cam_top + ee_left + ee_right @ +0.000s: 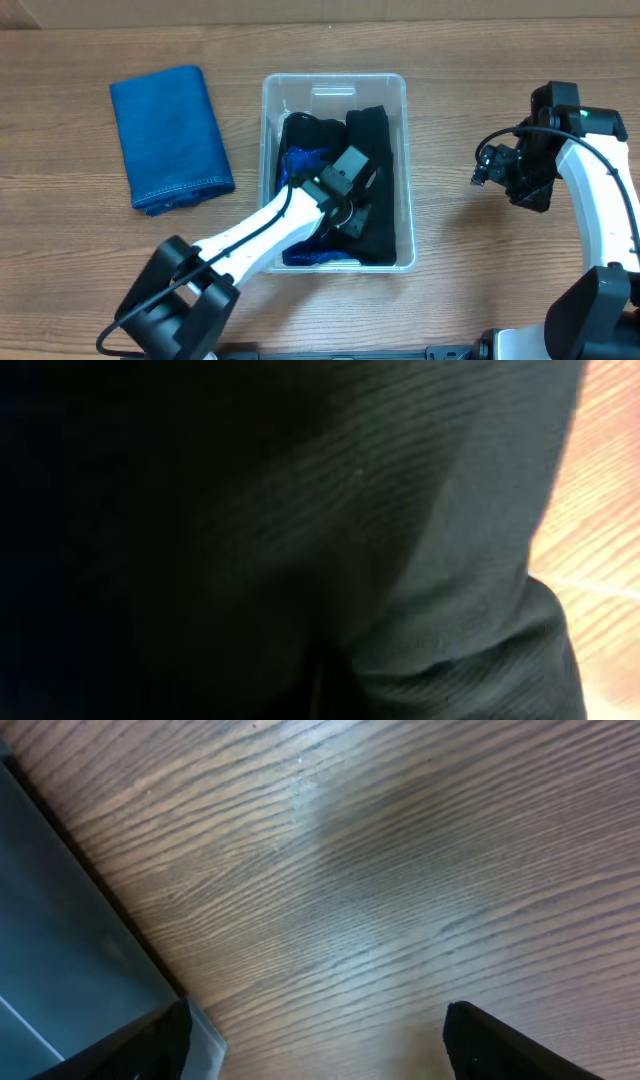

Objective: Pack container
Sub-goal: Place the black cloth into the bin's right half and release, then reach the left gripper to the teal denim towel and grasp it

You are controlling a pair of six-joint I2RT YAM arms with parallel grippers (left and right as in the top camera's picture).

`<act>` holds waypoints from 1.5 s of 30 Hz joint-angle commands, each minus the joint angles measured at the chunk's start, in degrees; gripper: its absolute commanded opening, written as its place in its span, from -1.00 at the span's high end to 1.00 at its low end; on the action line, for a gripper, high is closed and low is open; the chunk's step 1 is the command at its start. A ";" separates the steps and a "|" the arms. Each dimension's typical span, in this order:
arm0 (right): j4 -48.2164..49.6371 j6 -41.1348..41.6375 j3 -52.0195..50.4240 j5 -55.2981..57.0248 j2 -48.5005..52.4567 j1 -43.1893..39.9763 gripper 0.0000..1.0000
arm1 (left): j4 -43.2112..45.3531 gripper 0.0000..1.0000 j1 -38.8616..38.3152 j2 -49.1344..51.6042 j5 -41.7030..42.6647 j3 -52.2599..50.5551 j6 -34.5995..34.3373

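The clear plastic container (335, 85) stands mid-table and holds black cloth (375, 150) and a blue cloth (300, 162). My left gripper (350, 195) is down inside the container, pressed into the black cloth. The left wrist view is filled with black ribbed cloth (300, 510), and the jaws are hidden there. My right gripper (487, 168) is open and empty above bare table to the right of the container. In the right wrist view its fingers (320, 1040) are spread wide, with the container's wall (60, 940) at the left.
A folded blue towel (170, 135) lies on the wooden table (460, 260) to the left of the container. A strip of table (600, 510) shows at the right edge of the left wrist view.
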 commanded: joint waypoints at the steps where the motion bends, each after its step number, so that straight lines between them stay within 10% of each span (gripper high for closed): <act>1: -0.31 -0.35 0.04 -0.33 -1.44 0.15 -0.70 | -4.79 0.92 6.08 3.72 -0.28 1.75 -4.61; 7: -0.11 -0.35 0.04 -0.35 -1.44 0.15 -0.70 | -8.39 0.92 15.72 8.83 9.79 1.77 -10.25; 16: -0.15 -0.37 0.04 -0.33 -1.44 0.15 -0.70 | -8.13 0.92 11.23 6.34 10.38 2.08 -10.69; 20: -0.15 -0.59 0.04 -0.33 -1.44 0.15 -0.70 | -7.80 0.92 10.51 4.48 8.31 2.08 -21.53; 28: 0.02 -0.59 0.04 -0.33 -1.44 0.15 -0.70 | -13.05 0.89 10.82 -4.72 -9.88 15.06 -8.66; 31: 0.09 -1.03 0.04 -0.35 -1.44 0.15 -0.70 | -19.17 -0.43 14.16 -11.63 -18.99 22.88 -8.46; 35: 0.31 -1.03 0.04 -0.35 -1.44 0.15 -0.70 | -25.92 -0.92 26.32 -19.30 -18.78 25.24 -8.50; 45: 0.46 -1.03 0.04 -0.55 -1.44 0.15 -0.69 | -27.10 -1.00 69.26 -12.96 4.24 19.15 -0.81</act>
